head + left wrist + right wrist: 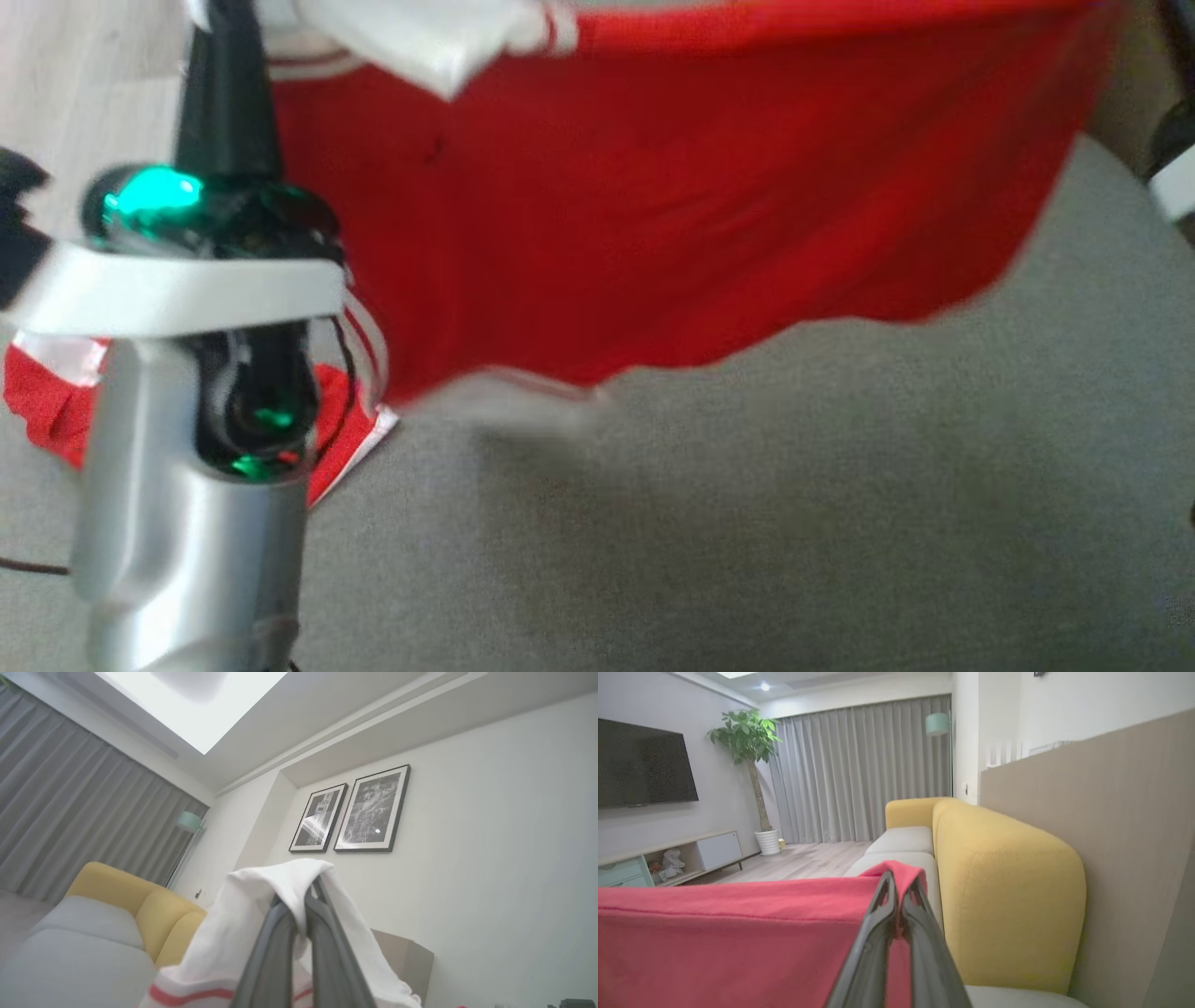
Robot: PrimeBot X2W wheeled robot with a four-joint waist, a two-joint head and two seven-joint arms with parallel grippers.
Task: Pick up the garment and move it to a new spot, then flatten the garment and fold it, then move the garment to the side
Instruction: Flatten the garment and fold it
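Crosswise, garment (pixel 672 215) held taut, long axis left to right

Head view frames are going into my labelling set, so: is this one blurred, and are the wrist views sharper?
Head view: motion-blurred, with the garment smeared along its lower hem over the grey seat. Left wrist view: sharp, but the ceiling light is blown out white. Right wrist view: sharp and evenly lit, no glare.

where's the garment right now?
Head view: the red garment hangs stretched above the grey sofa seat, pinched by left gripper and right gripper.
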